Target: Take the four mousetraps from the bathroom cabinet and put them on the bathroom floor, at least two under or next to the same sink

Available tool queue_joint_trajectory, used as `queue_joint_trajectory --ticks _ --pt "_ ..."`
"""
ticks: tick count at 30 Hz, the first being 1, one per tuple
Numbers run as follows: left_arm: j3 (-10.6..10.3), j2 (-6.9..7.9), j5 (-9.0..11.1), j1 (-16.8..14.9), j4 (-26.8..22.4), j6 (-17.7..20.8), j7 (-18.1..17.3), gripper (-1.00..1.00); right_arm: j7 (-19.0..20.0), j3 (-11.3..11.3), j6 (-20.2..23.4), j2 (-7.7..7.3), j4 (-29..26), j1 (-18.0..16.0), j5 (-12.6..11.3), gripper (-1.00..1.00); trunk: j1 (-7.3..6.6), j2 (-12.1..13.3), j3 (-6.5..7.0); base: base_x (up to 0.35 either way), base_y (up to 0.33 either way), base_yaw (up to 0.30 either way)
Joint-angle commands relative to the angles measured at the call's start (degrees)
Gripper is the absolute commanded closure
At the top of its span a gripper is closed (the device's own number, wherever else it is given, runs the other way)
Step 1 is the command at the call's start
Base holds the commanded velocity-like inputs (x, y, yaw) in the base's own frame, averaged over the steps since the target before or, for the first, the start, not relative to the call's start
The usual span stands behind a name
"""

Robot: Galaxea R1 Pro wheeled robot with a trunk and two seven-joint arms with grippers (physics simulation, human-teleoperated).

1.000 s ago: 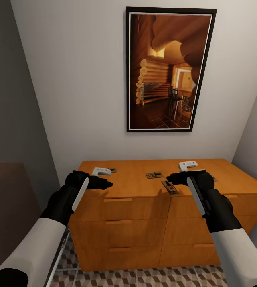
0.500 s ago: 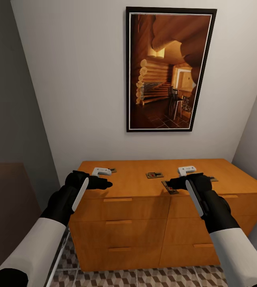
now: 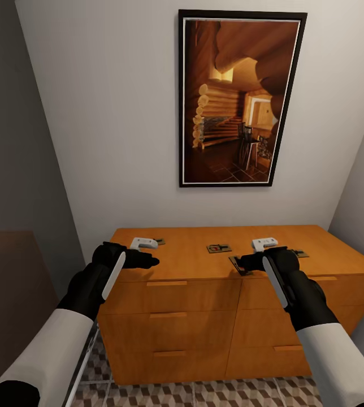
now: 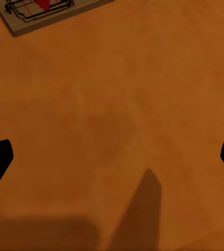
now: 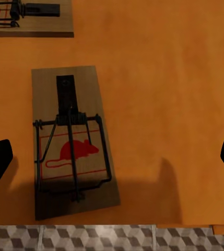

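Even, soft, warm render light; no glare. Head view sharp. Wrist views slightly soft; dark arm shadows fall across the orange worktop (image 5: 158,68) toward 6 o'clock.

Head camera sits high, faces forward and down at the orange dresser (image 3: 204,265) against the far wall. Both wrist cameras look straight down, close over its top (image 4: 122,115) (wood grain fills them). Right wrist view shares a mousetrap (image 5: 72,141) with the head view (image 3: 239,264).

Four mousetraps lie on the dresser (image 3: 204,265) worktop: far left (image 3: 159,241), centre (image 3: 219,248), near its front edge (image 3: 239,264), far right (image 3: 299,254). A framed picture (image 3: 241,99) hangs on the wall behind.
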Motion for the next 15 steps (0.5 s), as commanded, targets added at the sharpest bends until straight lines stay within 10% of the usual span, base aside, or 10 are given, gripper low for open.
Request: queue_joint_trajectory --ticks 1,15 --pt "0.01 0.00 0.25 -0.04 -0.04 0.27 0.10 -1.00 0.00 0.09 0.23 -0.06 -0.03 -0.05 -0.12 -1.00 0.00 -0.04 -0.07 0.000 0.000 0.000" --pt "0.00 -0.02 0.27 -0.04 -0.04 0.21 0.10 -1.00 -0.05 0.25 0.23 0.17 -0.03 -0.05 -0.14 -1.00 0.00 -0.04 -0.07 0.000 0.000 0.000"
